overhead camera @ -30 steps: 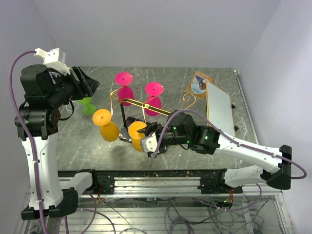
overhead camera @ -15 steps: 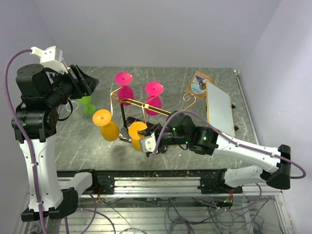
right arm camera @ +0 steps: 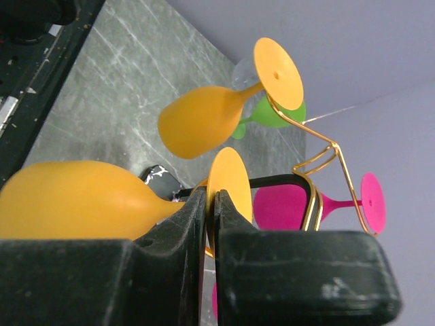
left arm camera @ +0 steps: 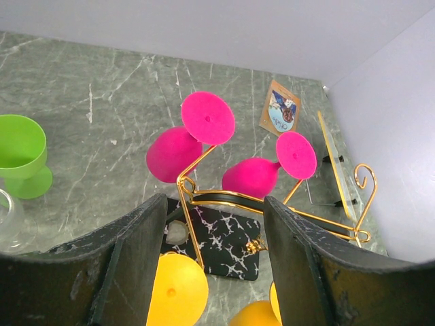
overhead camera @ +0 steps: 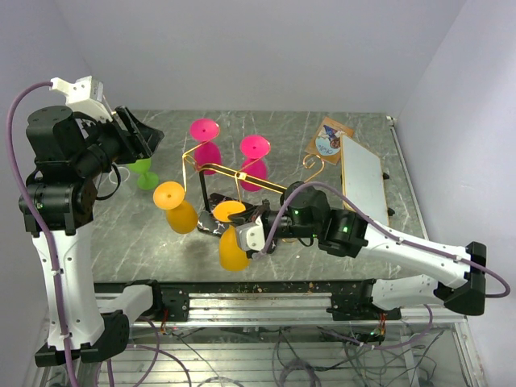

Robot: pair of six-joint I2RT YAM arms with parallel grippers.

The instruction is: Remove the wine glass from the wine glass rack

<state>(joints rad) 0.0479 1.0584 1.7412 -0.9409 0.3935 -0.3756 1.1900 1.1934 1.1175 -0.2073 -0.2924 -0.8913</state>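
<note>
The wine glass rack (overhead camera: pixel 242 175) is gold wire on a black white-veined base (left arm camera: pixel 224 239), mid table. My right gripper (overhead camera: pixel 246 223) is shut on the flat foot (right arm camera: pixel 229 182) of an orange wine glass (overhead camera: pixel 233 251). The glass lies sideways with its bowl (right arm camera: pixel 75 200) toward the near edge, by the rack's near arm. A second orange glass (overhead camera: pixel 179 213) and two pink glasses (overhead camera: pixel 207 152) (overhead camera: pixel 255 158) hang on the rack. My left gripper (overhead camera: pixel 145 133) is open and empty, high over the far left; its fingers (left arm camera: pixel 136 258) frame the rack (left arm camera: pixel 204 197) below.
A green glass (overhead camera: pixel 146 175) stands far left, with a clear glass (left arm camera: pixel 7 217) beside it. A white board (overhead camera: pixel 361 179) on a wire stand and a printed card (overhead camera: pixel 329 139) are at the right. The table's near edge has a black rail.
My right gripper has closed on the orange glass and risen a little; its bowl has swung down and forward from the rack's arm. The left arm rose a little, then held still.
</note>
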